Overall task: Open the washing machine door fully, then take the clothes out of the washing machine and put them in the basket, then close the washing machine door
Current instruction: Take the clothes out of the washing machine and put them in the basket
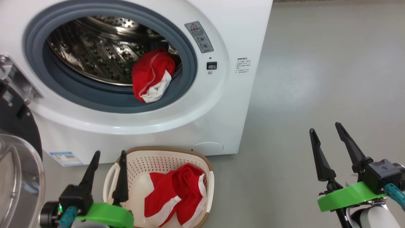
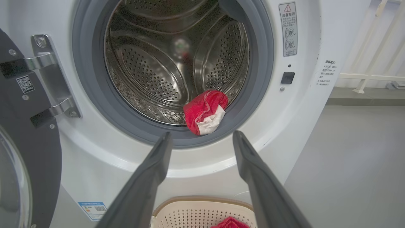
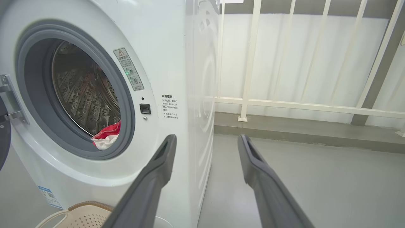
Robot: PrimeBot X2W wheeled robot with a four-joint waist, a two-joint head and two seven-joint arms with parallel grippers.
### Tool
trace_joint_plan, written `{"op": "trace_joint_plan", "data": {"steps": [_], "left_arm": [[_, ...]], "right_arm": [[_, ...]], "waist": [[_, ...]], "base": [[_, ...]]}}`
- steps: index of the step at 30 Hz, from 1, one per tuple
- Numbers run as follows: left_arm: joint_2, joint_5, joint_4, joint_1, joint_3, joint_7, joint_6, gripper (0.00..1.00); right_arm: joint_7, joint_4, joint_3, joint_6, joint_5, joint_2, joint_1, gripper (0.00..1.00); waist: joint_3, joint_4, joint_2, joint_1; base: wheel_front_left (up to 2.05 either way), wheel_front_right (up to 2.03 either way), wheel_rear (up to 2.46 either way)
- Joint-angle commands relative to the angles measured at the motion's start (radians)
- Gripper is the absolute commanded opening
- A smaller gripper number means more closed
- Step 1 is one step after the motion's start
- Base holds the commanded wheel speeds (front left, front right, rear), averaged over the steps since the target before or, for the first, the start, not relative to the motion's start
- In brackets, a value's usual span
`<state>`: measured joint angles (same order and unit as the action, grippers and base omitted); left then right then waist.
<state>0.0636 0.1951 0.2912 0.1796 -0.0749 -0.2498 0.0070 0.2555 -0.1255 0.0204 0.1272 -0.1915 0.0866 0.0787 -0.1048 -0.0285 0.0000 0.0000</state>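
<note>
Washing machine: boxy, glossy white, grey rubber ring, perforated steel drum. Door swung open at left edge: black rim, bulging clear glass. Red-and-white garment crumpled on ring, upper centre. Second garment in perforated cream basket, bottom centre. Grey warning sticker with red triangle, text unreadable. Blue label lower left. Left gripper, right gripper: fingers spread wide, empty. White railing beside machine.

The washing machine door hangs swung wide at the left, leaving the drum mouth open, with one red garment heaped on its lower right edge. The basket sits just below against the washing machine; the floor to the right lies bare.
</note>
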Motion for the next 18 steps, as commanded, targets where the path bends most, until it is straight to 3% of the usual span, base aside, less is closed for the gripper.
{"op": "trace_joint_plan", "data": {"steps": [1,18], "left_arm": [[0.023,-0.004,-0.035,-0.009,0.045,-0.012,-0.001,1.0],[0.011,-0.01,-0.076,-0.114,0.093,-0.012,-0.038,1.0]], "right_arm": [[0.006,0.026,-0.015,0.003,0.006,0.004,0.0,1.0],[0.006,0.051,0.011,0.003,0.011,-0.002,-0.086,1.0]], "waist": [[0.029,-0.004,0.0,0.0],[0.102,-0.004,0.0,0.0]], "base": [[0.0,0.0,0.0],[0.0,0.0,0.0]]}}
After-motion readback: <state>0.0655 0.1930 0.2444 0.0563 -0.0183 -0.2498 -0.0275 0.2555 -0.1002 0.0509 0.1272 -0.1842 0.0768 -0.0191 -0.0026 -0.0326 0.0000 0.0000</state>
